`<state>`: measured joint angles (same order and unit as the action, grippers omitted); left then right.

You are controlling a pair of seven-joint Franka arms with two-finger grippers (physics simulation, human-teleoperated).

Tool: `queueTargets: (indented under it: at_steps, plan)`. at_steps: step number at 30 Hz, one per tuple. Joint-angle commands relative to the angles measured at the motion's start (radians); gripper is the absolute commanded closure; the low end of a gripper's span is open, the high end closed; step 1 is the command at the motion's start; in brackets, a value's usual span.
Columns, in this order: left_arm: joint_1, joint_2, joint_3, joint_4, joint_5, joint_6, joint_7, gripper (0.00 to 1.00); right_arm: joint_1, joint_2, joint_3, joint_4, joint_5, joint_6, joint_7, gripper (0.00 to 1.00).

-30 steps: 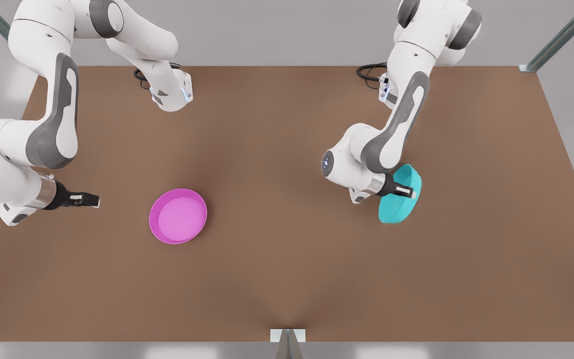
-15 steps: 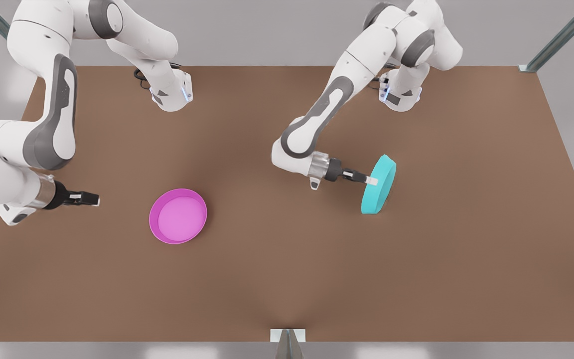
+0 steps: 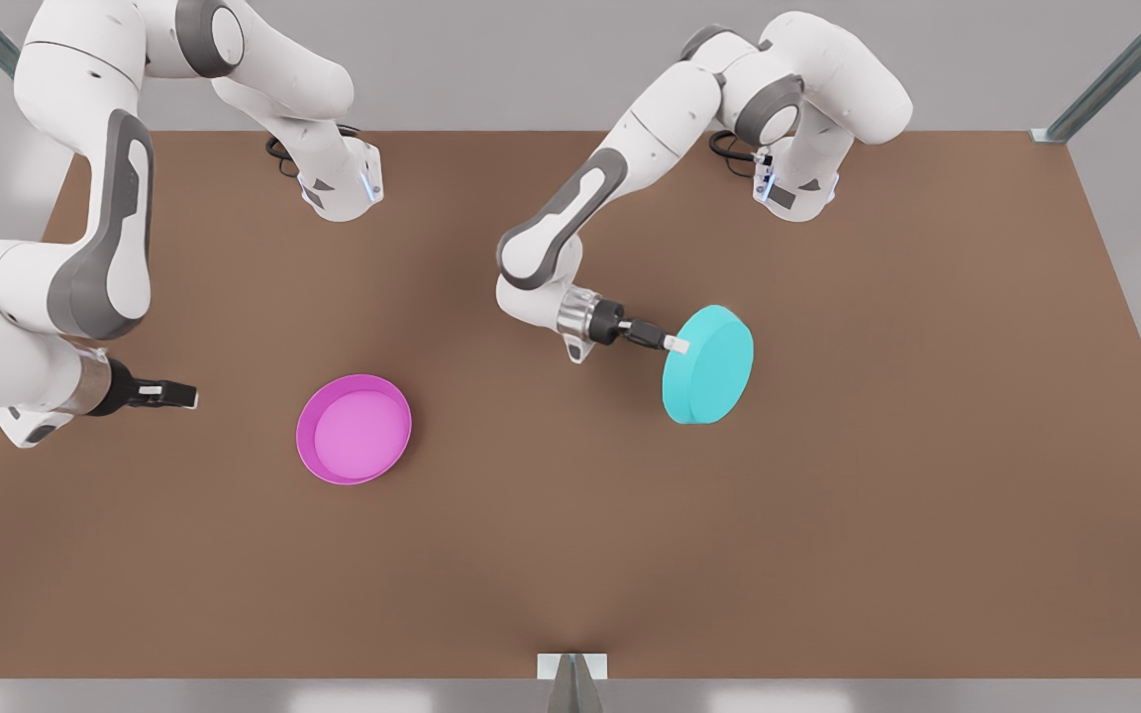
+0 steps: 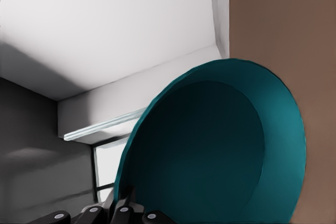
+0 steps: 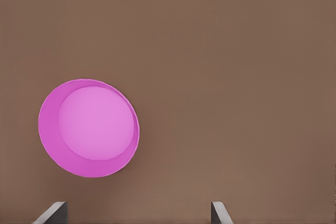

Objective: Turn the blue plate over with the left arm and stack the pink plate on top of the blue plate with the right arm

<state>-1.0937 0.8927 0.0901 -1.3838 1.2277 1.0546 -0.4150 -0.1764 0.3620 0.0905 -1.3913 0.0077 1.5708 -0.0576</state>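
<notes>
The left pincer point(image 3: 677, 346) pinches the blue plate's point(image 3: 710, 364) rim, holding it tilted, base up, its hollow hidden in the front view. The right pincer point(image 3: 184, 396), fingers spread, waits near the upright pink plate point(image 3: 354, 429) on the counter point(image 3: 551, 535).

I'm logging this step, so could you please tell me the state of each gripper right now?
Left gripper: shut on the blue plate at its rim.
Right gripper: open, holding nothing, waiting beside the pink plate.
</notes>
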Motion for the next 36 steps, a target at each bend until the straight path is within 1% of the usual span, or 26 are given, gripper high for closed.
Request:
queueTargets:
  at_steps: [1, 5, 8, 10, 14, 21, 25, 26, 27, 28, 29, 32, 36]
  plan:
    - [0.0, 0.002, 0.0, 0.002, -0.042, 0.001, -0.002, 0.79, 0.0, 0.0, 0.0, 0.0, 0.0, 0.002, 0.001, 0.0]
    - [-0.025, 0.032, 0.011, 0.019, -0.05, -0.008, -0.031, 0.79, 0.005, 0.0, 0.0, 0.0, 0.0, 0.002, 0.001, 0.0]
    - [-0.058, 0.055, 0.03, 0.077, -0.057, -0.005, -0.03, 0.79, 0.008, 0.0, 0.0, 0.0, 0.0, 0.0, 0.001, 0.0]
    - [-0.071, 0.1, 0.033, 0.138, -0.056, -0.008, -0.03, 0.79, 0.009, 0.0, 0.0, 0.0, 0.0, -0.002, 0.004, 0.0]
    - [-0.086, 0.138, 0.059, 0.169, -0.056, 0.001, -0.03, 0.79, 0.011, 0.0, 0.0, -0.002, 0.0, -0.002, 0.004, 0.0]
    - [-0.086, 0.192, 0.06, 0.169, -0.057, 0.001, -0.065, 0.79, 0.011, 0.0, 0.0, -0.002, -0.002, -0.002, 0.002, 0.0]
    - [-0.081, 0.2, 0.06, 0.16, -0.07, 0.002, -0.073, 0.78, 0.012, 0.002, 0.002, -0.002, -0.002, 0.0, 0.005, 0.0]
    - [-0.08, 0.204, 0.06, 0.158, -0.07, 0.002, -0.073, 0.73, 0.012, 0.002, 0.002, -0.002, -0.002, 0.0, 0.005, 0.0]
    - [-0.08, 0.209, 0.06, 0.158, -0.07, 0.002, -0.082, 0.73, 0.011, 0.002, 0.002, -0.002, -0.002, -0.002, 0.004, 0.0]
    - [-0.078, 0.209, 0.06, 0.158, -0.07, 0.002, -0.087, 0.66, 0.008, 0.003, 0.002, -0.002, 0.0, 0.0, 0.002, 0.0]
    - [-0.078, 0.209, 0.06, 0.157, -0.07, 0.004, -0.088, 0.0, 0.008, 0.003, 0.002, 0.0, 0.0, 0.0, 0.002, 0.0]
    - [-0.077, 0.209, 0.06, 0.158, -0.088, 0.013, -0.139, 0.0, 0.006, 0.003, 0.003, 0.002, 0.005, 0.002, 0.002, 0.0]
    - [-0.081, 0.204, 0.082, 0.198, -0.253, 0.105, -0.372, 0.0, 0.002, 0.006, 0.003, 0.003, 0.009, 0.002, 0.002, 0.0]
